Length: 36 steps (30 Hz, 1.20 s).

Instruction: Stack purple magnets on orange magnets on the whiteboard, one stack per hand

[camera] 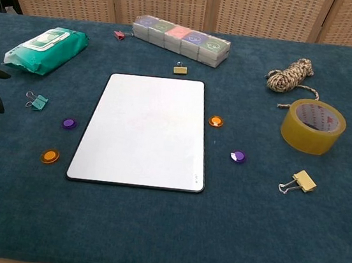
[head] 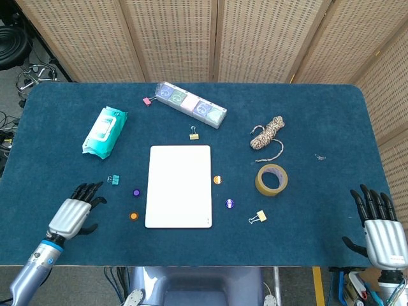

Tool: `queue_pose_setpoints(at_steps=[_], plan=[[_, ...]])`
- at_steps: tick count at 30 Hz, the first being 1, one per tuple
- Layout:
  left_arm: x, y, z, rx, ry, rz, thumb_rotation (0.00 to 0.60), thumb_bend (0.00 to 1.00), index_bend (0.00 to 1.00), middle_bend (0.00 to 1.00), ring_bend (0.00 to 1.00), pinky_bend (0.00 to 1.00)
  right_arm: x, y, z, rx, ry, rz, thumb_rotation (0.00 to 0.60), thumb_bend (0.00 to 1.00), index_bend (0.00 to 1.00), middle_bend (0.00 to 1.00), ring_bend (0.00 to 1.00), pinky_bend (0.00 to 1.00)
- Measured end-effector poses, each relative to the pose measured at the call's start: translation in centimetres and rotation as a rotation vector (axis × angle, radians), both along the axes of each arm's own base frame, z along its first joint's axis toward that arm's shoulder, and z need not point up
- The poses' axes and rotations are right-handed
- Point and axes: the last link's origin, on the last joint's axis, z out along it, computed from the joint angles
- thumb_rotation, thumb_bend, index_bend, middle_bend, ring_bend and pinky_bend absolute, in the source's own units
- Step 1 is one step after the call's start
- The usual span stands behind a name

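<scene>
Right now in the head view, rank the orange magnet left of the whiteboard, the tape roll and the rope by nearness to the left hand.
1. Orange magnet, just right of the left hand.
2. Tape roll, right of the whiteboard.
3. Rope, behind the tape roll.

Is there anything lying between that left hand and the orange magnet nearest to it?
Nothing visible. The left hand hovers open just left of the orange magnet, with only bare blue cloth between them. The teal clip and purple magnet sit farther back, off that line.
</scene>
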Motion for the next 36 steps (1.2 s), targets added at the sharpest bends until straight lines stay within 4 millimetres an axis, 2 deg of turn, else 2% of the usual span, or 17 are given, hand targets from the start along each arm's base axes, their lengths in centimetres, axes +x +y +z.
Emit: queue_pose_setpoints(at_steps=[10,16,36], plan=[[3.2,0.9,-4.2,-0.045,0.002,-0.024,0.600,0.25,0.39,0.00,0.00,0.00,-0.1,-0.1,0.2,0.003,-0.009,-0.009,0.600,0.00,0.00,0.00,0.00,0.00],[4.2,1.5,-5.9,-0.057,0.014,-0.025,0.600,0.25,0.40,0.00,0.00,0.00,-0.2,-0.2,0.3,0.004,-0.013,-0.015,0.600,0.00,0.00,0.00,0.00,0.00],[5.3,1.8,-7.7,-0.064,0.026,-0.020,0.600,0.30,0.44,0.00,0.00,0.00,-0.3,-0.2,0.4,0.010,-0.016,-0.020,0.600,0.00,0.00,0.00,0.00,0.00]])
